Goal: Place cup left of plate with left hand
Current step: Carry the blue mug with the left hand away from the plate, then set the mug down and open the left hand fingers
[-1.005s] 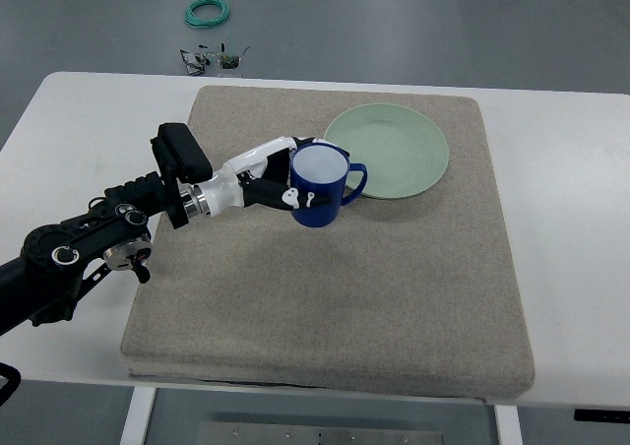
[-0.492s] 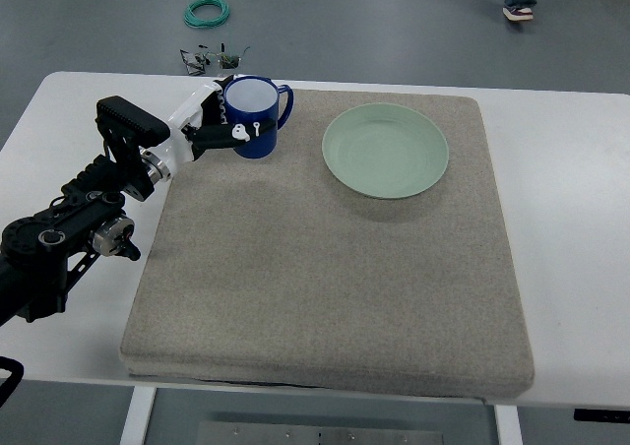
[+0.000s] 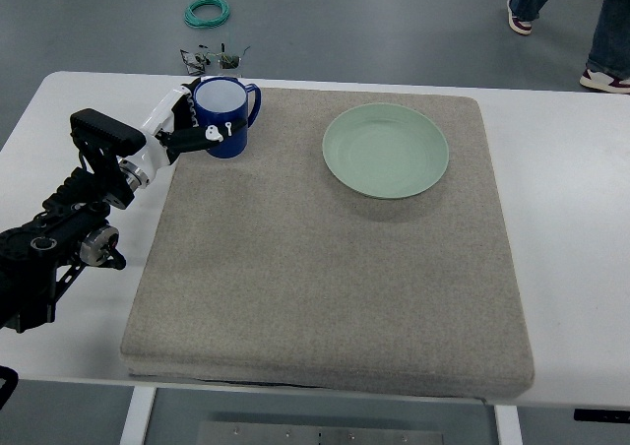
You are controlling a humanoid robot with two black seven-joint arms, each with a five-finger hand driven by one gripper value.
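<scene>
Gripping the blue cup [image 3: 220, 117] at the mat's [image 3: 325, 297] corner, the left hand [image 3: 187, 130] risks tipping it off the edge on release.

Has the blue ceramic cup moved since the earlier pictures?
Yes. The blue ceramic cup, held by the left hand, moved left, away from the round green plate.

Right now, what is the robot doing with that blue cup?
The robot's left hand is holding a dark blue ceramic cup by its side, over the far left corner of the grey felt mat. The round pale green plate lies well to the cup's right. The right arm is out of view.
</scene>
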